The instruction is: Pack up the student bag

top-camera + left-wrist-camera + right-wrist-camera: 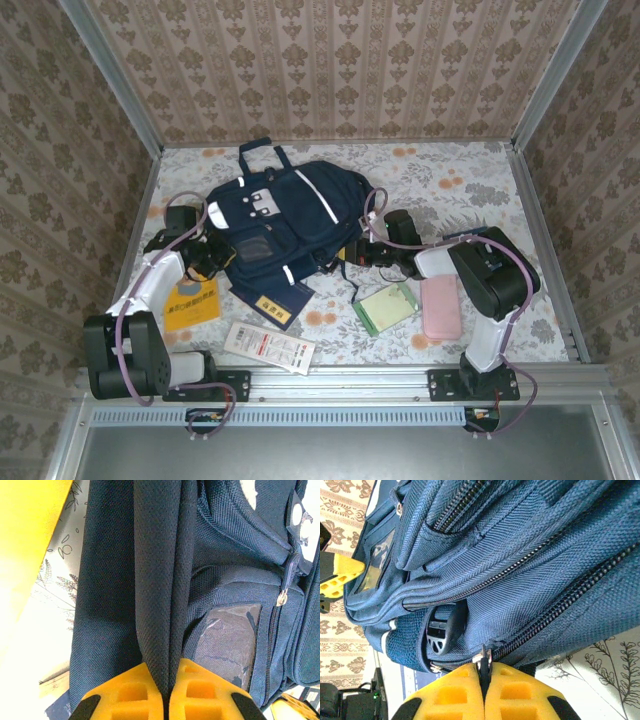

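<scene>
- Pinching a raised fold (160,580) of the student bag (285,215) with the left claw (166,680): jaws pressed fully together on the navy weave, clear pocket window (227,645) just right of the pads.
- Nipping a small metal zip pull (484,657) with the right claw (484,677): jaws closed tight on it, a long run of zipper teeth (560,605) leading up and away to the right, a grey plastic buckle (440,630) tucked in a pocket up and left of the claw.
- Seen from above lying flat on the floral bench (450,175), caught between the two claws, one at each flank.
- Lying nearer the arm bases than either claw, all outside the bag: yellow booklet (192,303), white leaflet (269,347), green notebook (386,308), pink case (441,307).
- Judged soft, floppy and fairly light while unpacked; likely to sag, bunch and drag across the bench rather than hold shape.
- Probably not slippery: coarse woven fabric, good bite for foam pads.
- Best taken by a gathered ridge of cloth, a strap or the top handle for anchoring; by the pull tab for running the zip.
- Worth bracing one side firmly while tugging the other, or the whole bag may slide along with the zip.
</scene>
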Available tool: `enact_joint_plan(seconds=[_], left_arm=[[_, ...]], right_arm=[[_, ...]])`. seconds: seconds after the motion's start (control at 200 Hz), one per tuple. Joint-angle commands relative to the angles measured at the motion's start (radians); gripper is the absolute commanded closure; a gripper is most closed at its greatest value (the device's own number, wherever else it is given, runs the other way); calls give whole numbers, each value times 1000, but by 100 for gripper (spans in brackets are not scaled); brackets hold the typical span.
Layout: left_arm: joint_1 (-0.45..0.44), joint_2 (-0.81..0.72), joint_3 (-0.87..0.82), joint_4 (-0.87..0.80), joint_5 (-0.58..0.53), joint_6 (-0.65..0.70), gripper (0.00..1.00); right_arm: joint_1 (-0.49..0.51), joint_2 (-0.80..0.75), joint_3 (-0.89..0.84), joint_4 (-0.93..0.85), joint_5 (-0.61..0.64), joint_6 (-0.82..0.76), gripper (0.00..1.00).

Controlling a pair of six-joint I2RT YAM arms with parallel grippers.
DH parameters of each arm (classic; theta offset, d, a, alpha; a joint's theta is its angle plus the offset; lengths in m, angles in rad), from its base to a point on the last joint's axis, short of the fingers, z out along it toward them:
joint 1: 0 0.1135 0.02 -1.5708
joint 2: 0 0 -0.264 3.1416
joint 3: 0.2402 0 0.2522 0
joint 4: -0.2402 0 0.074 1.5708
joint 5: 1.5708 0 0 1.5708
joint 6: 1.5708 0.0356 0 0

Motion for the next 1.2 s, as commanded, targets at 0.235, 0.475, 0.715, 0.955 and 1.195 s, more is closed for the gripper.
enact_joint_plan(seconds=[0.235, 0.475, 0.715, 0.955, 1.195], left_arm=[[22, -4, 40, 1, -17, 28, 100], [27, -7, 40, -6, -26, 35, 100], [30, -9, 41, -11, -33, 42, 100], [30, -6, 43, -8, -28, 44, 100], [-20, 22, 106, 16, 16, 54, 100]], right_arm=[[-49, -108, 7, -208, 89, -144, 100], [-104, -145, 56, -359, 233, -204, 100], [-153, -159, 83, -377, 278, -195, 100], [-253, -153, 140, -309, 214, -35, 100], [-260, -184, 162, -279, 144, 135, 100]])
